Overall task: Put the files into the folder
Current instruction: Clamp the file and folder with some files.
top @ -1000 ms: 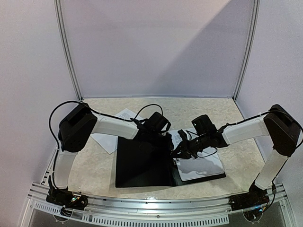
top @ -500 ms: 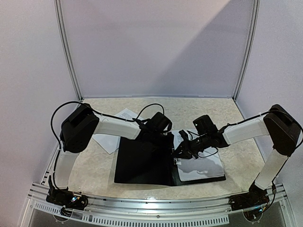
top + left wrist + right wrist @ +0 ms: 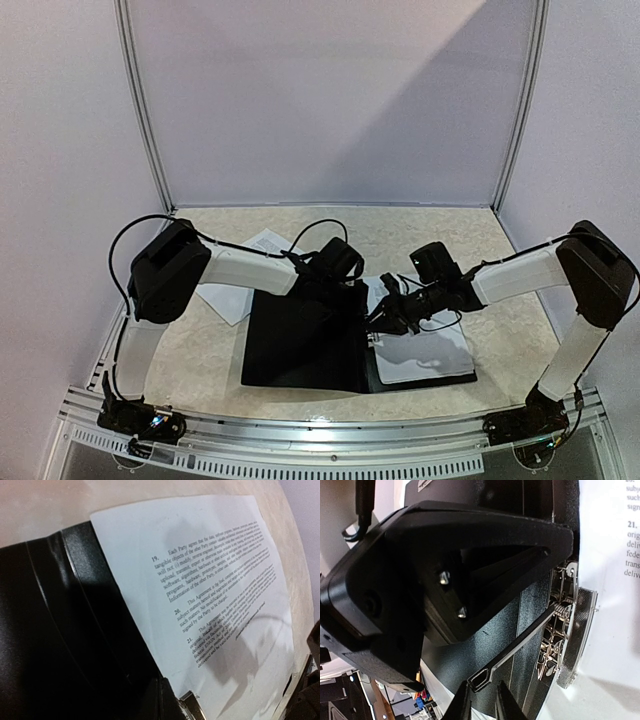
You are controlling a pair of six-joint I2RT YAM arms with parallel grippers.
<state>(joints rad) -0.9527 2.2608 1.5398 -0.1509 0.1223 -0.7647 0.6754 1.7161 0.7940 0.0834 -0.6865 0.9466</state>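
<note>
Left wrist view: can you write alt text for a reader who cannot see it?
A white printed sheet, numbered clauses 19 to 21 legible, lies against the dark spine fold of an open black folder. A metal clip shows at the bottom edge, with pale table at the top.

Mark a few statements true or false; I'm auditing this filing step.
The flat black rectangular folder lies open on the beige tabletop. True.
A white printed paper sheet lies on its right half. True.
The silver metal clip sits at the folder's outer left edge. False: it is at the spine, beside the sheet.
No paper lies outside the folder. False: loose white sheets lie on the tabletop by the left arm.
</note>
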